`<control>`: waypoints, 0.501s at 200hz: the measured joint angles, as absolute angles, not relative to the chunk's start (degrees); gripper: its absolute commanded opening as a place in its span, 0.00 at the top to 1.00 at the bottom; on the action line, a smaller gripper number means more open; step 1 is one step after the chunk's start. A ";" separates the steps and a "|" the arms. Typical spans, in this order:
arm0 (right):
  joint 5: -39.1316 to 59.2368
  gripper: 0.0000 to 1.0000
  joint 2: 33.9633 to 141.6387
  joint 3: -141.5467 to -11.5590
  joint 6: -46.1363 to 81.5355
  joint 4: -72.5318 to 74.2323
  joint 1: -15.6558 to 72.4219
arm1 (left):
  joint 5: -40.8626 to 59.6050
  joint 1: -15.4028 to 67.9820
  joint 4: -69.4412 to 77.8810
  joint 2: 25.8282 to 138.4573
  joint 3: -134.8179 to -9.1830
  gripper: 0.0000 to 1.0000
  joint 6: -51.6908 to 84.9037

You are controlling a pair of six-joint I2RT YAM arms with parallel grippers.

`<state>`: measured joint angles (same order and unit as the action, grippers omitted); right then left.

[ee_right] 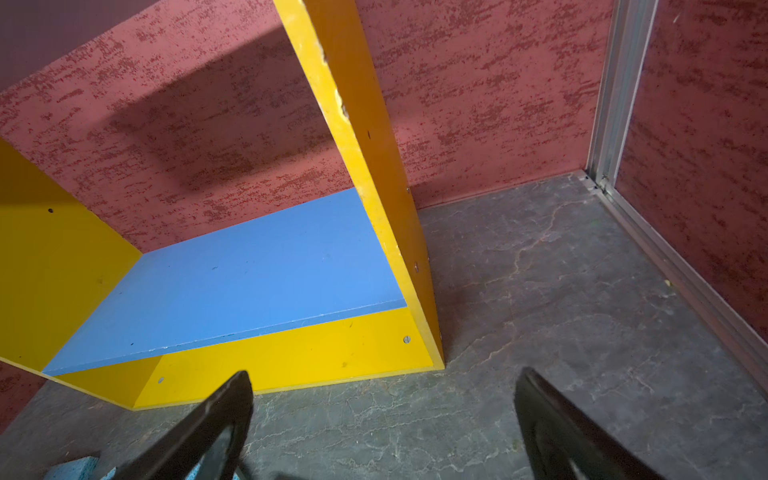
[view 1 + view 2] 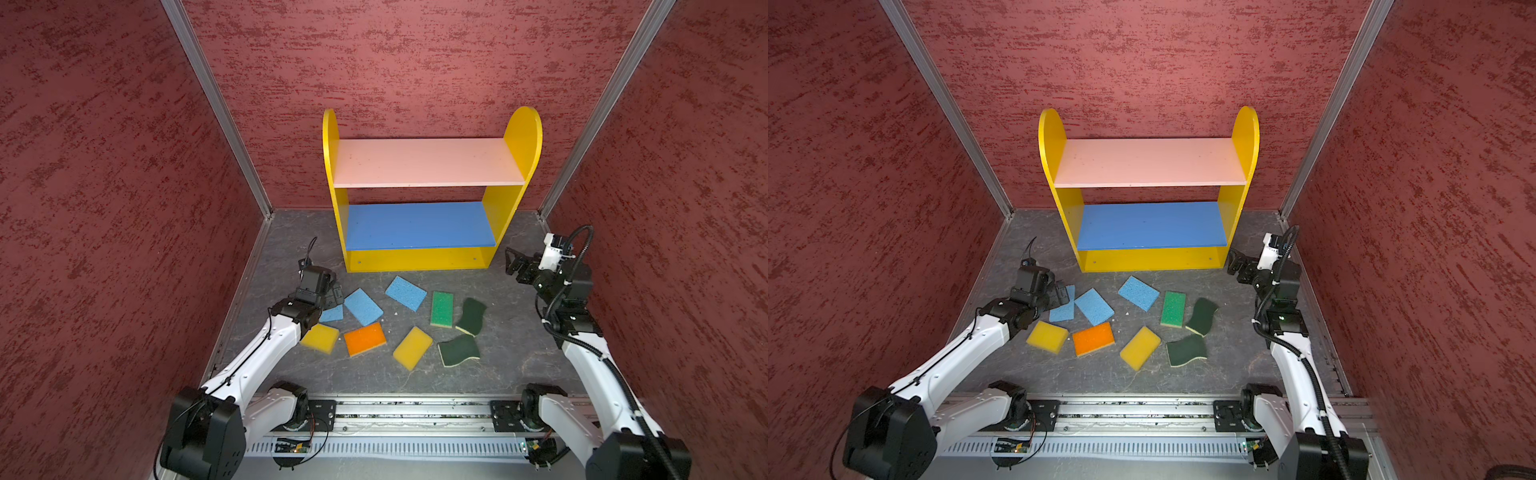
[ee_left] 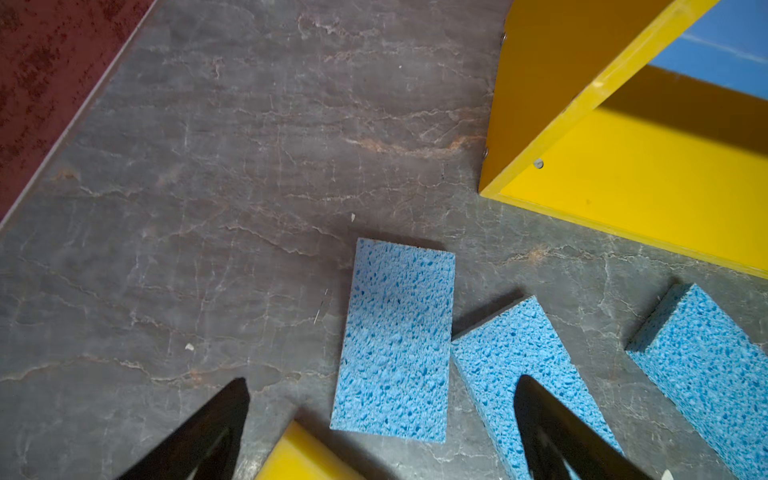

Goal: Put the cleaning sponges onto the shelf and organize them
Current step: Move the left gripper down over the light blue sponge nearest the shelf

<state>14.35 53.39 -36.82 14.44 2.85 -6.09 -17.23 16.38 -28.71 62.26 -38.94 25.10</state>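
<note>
The shelf (image 2: 515, 199) stands at the back, its pink (image 2: 428, 162) and blue (image 2: 419, 226) boards bare. Several cleaning sponges lie on the floor in front: light blue ones (image 2: 363, 306) (image 2: 406, 293), yellow ones (image 2: 320, 338) (image 2: 412, 348), an orange-topped one (image 2: 365, 339), a bright green one (image 2: 441, 308), and dark green wavy ones (image 2: 471, 316) (image 2: 459, 350). My left gripper (image 2: 336, 293) (image 3: 382, 382) hovers open over a third light blue sponge (image 3: 395, 332), holding nothing. My right gripper (image 2: 512, 262) (image 1: 384, 374) is open and empty beside the shelf's right foot.
Red textured walls (image 2: 104, 208) close in the left, back and right sides, with metal corner posts (image 2: 216, 108). The floor is dark grey stone (image 2: 511, 365). A metal rail (image 2: 407, 415) carrying both arm bases runs along the front.
</note>
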 measured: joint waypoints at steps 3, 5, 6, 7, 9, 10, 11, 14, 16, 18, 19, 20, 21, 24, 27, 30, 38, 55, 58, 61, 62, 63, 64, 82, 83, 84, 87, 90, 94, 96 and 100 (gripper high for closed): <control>14.39 0.01 53.49 -36.97 14.59 2.61 -6.09 | -17.08 16.38 -28.91 62.24 -38.94 0.00 25.30; 14.41 0.01 53.60 -37.10 14.61 2.42 -6.09 | -16.97 16.38 -29.02 62.26 -38.94 0.01 25.43; 14.44 0.01 53.63 -37.15 14.63 2.33 -6.09 | -16.93 16.38 -29.10 62.26 -38.94 0.01 25.54; 14.44 0.01 53.65 -37.17 14.66 2.26 -6.09 | -16.88 16.38 -29.15 62.26 -38.94 0.00 25.58; 14.46 0.01 53.76 -37.30 14.85 2.09 -6.09 | -16.82 16.40 -29.21 62.26 -38.94 0.00 25.78; 14.48 0.01 53.80 -37.34 14.87 2.02 -6.09 | -16.82 16.40 -29.26 62.26 -38.94 0.01 25.80; 14.48 0.01 53.82 -37.39 14.90 1.96 -6.09 | -16.78 16.40 -29.36 62.26 -38.94 0.01 25.96; 14.59 0.01 53.93 -37.56 15.05 1.65 -6.09 | -16.73 16.40 -29.45 62.26 -38.94 0.01 26.15; 14.61 0.01 54.02 -37.65 15.11 1.50 -6.09 | -16.71 16.40 -29.58 62.26 -38.94 0.01 26.26; 14.63 0.01 54.11 -37.76 15.20 1.34 -6.09 | -16.69 16.40 -29.67 62.26 -38.94 0.01 26.41; 14.68 0.01 54.17 -37.82 15.25 1.23 -6.09 | -16.69 16.40 -29.71 62.26 -38.94 0.01 26.52; 14.72 0.01 54.24 -37.89 15.27 1.10 -6.09 | -16.67 16.40 -29.76 62.26 -38.94 0.01 26.61; 14.74 0.01 54.26 -37.91 15.29 1.04 -6.09 | -16.67 16.40 -29.80 62.26 -38.94 0.01 26.68; 14.83 0.01 54.43 -38.06 15.51 0.80 -6.09 | -16.60 16.40 -30.00 62.28 -38.94 0.01 26.98; 14.87 0.01 54.59 -38.19 15.66 0.60 -6.09 | -16.58 16.40 -30.04 62.28 -38.94 0.01 27.18; 14.94 0.01 54.72 -38.26 15.68 0.45 -6.09 | -16.53 16.40 -30.17 62.35 -38.94 0.01 27.44; 15.20 0.01 55.18 -38.52 16.05 -0.12 -6.09 | -16.40 16.40 -30.52 62.70 -38.94 0.01 28.14; 15.68 0.01 56.03 -38.89 16.58 -1.04 -6.09 | -16.16 16.40 -32.21 64.47 -39.13 0.00 30.22; 15.77 0.01 56.14 -38.94 16.58 -1.15 -6.09 | -16.05 16.38 -32.58 65.08 -39.24 0.01 30.55; 15.92 0.01 56.23 -38.94 16.71 -1.21 -6.09 | -15.94 16.34 -32.91 65.60 -39.38 0.00 30.85; 15.94 0.01 56.25 -38.94 16.75 -1.23 -6.09 | -15.90 16.34 -33.04 65.73 -39.40 0.00 30.96; 15.97 0.01 56.27 -38.94 16.78 -1.26 -6.09 | -15.79 16.36 -33.17 66.08 -39.46 0.00 31.22; 16.03 0.01 56.31 -38.94 16.82 -1.32 -6.09 | -15.77 16.34 -33.26 66.28 -39.48 0.01 31.29; 16.67 0.01 56.73 -38.94 17.43 -1.65 -6.09 | -14.83 16.29 -34.68 70.26 -40.21 0.01 32.86; 16.69 0.01 56.75 -38.94 17.43 -1.65 -6.09 | -14.79 16.29 -34.72 70.39 -40.21 0.01 32.93; 16.71 0.01 56.80 -38.94 17.43 -1.63 -6.09 | -14.70 16.29 -34.74 70.72 -40.23 0.00 33.06; 16.80 0.01 56.88 -38.94 17.54 -1.61 -6.09 | -14.55 16.29 -34.83 71.18 -40.23 0.01 33.28; 16.86 0.01 56.97 -38.94 17.65 -1.63 -6.09 | -14.31 16.29 -34.96 71.75 -40.23 0.01 33.54; 16.95 0.01 57.10 -38.94 17.74 -1.63 -6.09 | -14.11 16.29 -35.14 72.16 -40.23 0.00 33.74; 16.97 0.01 57.14 -38.94 17.82 -1.65 -6.09 | -13.96 16.29 -35.20 72.40 -40.23 0.00 33.85; 17.02 0.01 57.25 -38.94 17.82 -1.63 -6.09 | -13.69 16.29 -35.38 72.86 -40.23 0.01 34.09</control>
